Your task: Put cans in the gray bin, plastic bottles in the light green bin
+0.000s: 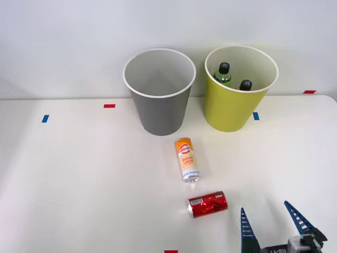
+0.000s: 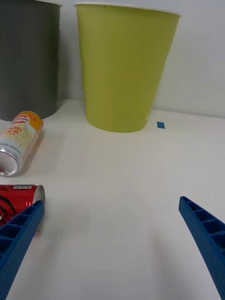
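Light green bin (image 1: 231, 108) holds both plastic bottles (image 1: 223, 73); gray bin (image 1: 159, 110) empty (cans (image 1: 188, 159) on table); right gripper (image 1: 274, 221) jaws spread.

Both plastic bottles (image 1: 231, 77) stand in the light green bin (image 1: 231, 113); two cans (image 1: 197, 182) lie before the gray bin (image 1: 160, 113).

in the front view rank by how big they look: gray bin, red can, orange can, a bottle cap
1. gray bin, by far the largest.
2. and 3. orange can and red can: they look close in size, and the red one lies nearer the camera, so I won't rank them.
4. bottle cap in the green bin, the smallest.
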{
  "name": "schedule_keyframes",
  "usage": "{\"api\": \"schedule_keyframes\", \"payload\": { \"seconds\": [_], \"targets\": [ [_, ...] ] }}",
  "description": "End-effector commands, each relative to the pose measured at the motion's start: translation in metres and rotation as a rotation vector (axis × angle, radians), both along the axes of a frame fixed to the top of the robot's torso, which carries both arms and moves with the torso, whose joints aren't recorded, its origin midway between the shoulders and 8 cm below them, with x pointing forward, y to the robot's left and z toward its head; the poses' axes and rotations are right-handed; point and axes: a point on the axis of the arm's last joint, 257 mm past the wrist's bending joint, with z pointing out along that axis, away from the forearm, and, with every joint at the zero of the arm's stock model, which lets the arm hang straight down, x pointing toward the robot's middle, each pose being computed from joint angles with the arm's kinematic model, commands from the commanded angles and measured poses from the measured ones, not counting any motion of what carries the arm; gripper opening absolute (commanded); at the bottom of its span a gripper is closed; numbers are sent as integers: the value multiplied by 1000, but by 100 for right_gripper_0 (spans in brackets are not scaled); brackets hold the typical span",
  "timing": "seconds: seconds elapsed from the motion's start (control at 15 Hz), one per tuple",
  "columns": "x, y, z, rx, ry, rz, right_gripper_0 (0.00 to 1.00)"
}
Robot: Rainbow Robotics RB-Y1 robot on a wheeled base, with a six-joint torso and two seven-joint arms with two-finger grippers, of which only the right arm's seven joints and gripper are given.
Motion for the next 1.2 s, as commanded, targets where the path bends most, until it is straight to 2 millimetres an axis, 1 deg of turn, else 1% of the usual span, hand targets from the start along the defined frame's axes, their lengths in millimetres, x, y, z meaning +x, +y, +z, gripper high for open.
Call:
{"api": "schedule_keyframes", "payload": {
  "seconds": [0.07,0.2,0.27,0.33,0.47,0.6,0.73,0.93,1.07,1.2],
  "targets": [
    [17,-1,19,74,119,-40,100],
    [27,-7,17,84,167,-64,100],
    [32,-6,19,91,167,-64,100],
    [38,-5,24,127,153,-61,100],
    [42,-3,21,218,222,-84,100],
    [40,-5,24,279,349,-141,100],
    [33,-7,27,346,475,-223,100],
    [38,-8,22,485,566,-335,100],
    [39,-1,19,601,612,-392,100],
    [37,9,15,767,669,-480,100]
  ]
}}
